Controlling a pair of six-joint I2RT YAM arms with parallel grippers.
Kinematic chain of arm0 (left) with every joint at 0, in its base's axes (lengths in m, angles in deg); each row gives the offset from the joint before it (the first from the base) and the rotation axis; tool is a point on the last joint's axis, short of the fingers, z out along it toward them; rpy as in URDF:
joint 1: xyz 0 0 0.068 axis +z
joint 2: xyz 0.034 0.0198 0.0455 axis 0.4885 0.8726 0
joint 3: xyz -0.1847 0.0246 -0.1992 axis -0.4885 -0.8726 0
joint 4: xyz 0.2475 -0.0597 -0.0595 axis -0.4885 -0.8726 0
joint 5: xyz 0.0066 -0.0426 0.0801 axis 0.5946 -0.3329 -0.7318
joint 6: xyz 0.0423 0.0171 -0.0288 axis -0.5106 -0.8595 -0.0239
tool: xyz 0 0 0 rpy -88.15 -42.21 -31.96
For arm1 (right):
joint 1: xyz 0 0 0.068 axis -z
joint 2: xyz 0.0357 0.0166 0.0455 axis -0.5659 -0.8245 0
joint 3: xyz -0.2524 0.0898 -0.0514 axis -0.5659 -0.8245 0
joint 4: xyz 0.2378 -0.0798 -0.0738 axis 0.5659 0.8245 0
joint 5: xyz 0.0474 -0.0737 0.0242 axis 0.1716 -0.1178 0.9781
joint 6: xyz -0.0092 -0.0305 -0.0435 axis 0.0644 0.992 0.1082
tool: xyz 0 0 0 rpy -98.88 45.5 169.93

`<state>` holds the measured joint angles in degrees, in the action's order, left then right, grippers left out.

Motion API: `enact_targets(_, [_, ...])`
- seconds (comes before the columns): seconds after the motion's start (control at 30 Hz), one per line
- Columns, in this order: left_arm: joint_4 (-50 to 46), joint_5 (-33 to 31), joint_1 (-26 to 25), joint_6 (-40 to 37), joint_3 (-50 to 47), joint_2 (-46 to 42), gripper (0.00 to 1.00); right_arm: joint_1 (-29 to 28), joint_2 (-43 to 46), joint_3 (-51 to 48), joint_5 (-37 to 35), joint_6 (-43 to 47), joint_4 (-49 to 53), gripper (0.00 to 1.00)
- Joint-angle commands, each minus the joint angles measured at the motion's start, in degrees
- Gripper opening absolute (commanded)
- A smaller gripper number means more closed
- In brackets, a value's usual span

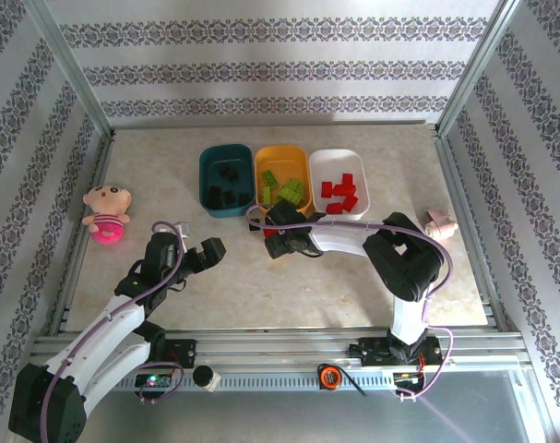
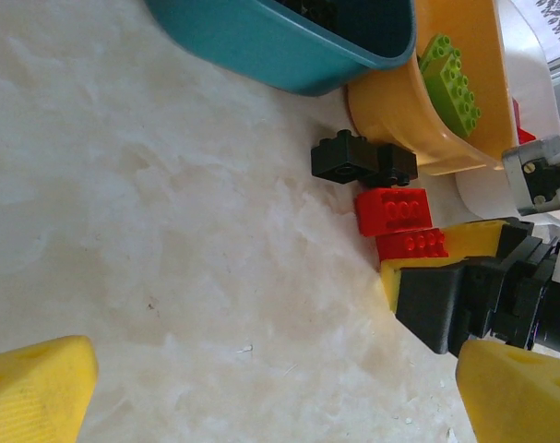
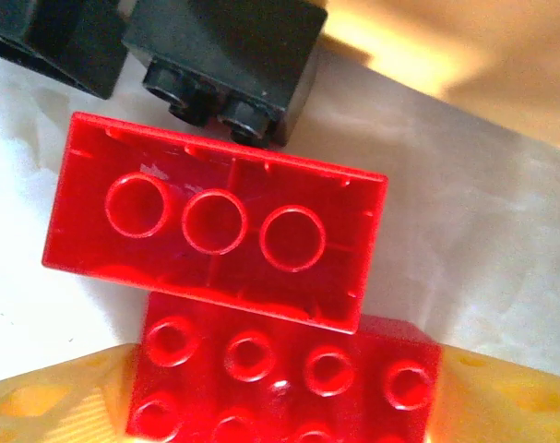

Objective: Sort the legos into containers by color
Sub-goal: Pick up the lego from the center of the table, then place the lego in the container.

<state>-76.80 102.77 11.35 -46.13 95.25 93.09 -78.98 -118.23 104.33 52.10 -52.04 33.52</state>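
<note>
Three tubs stand in a row at the back: teal (image 1: 206,185) with black legos, orange-yellow (image 1: 283,152) with green ones (image 1: 284,189), white (image 1: 339,155) with red ones (image 1: 339,191). Just in front of the orange tub lie loose bricks: black pieces (image 2: 349,159) and two red ones (image 2: 393,210). My right gripper (image 3: 284,397) is down over them, its yellow fingers against both ends of a studs-up red lego (image 3: 280,378). A second red brick (image 3: 215,221) lies hollow side up, overlapping it. My left gripper (image 2: 280,397) hangs open over bare table to the left.
A pink plush doll (image 1: 107,212) lies at the left edge of the table. A small pink object (image 1: 440,223) sits at the right edge. Metal frame rails (image 1: 77,138) border the table on all sides.
</note>
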Motion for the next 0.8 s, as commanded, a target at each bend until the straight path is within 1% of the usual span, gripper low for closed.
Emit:
enact_targets(0.0, [0.0,-0.2,0.0,0.0,-0.7,0.0,1.0,-0.6,0.7,-1.0,1.4,-0.2,-0.4,0.67])
enact_targets(0.1, [0.0,-0.1,0.0,-0.1,-0.6,0.0,1.0,-0.6,4.1,-4.0,2.7,-0.6,-2.0,0.57])
enact_targets(0.17, [0.0,0.1,0.0,-0.2,-0.5,0.0,1.0,-0.6,6.8,-5.6,3.3,-1.0,-2.3,0.53])
enact_targets(0.3, [0.6,0.0,0.0,0.0,-0.5,0.1,1.0,-0.3,14.4,-8.9,3.1,-1.7,-2.3,0.5])
enact_targets(0.43, [1.2,0.0,0.0,0.1,-0.6,0.4,1.0,2.1,20.7,-10.2,2.8,-2.3,-1.7,0.5])
enact_targets(0.6, [1.8,0.5,0.0,0.3,-0.7,1.1,1.0,9.4,24.3,-10.1,1.2,-3.3,-1.9,0.49])
enact_targets(0.7, [1.4,0.8,0.0,0.2,-0.4,1.0,1.0,15.3,23.7,-7.9,-1.2,-4.2,-1.9,0.49])
enact_targets(0.77, [1.2,0.9,0.0,0.1,-0.2,1.0,1.0,18.9,21.5,-5.4,-1.4,-4.9,-1.0,0.49])
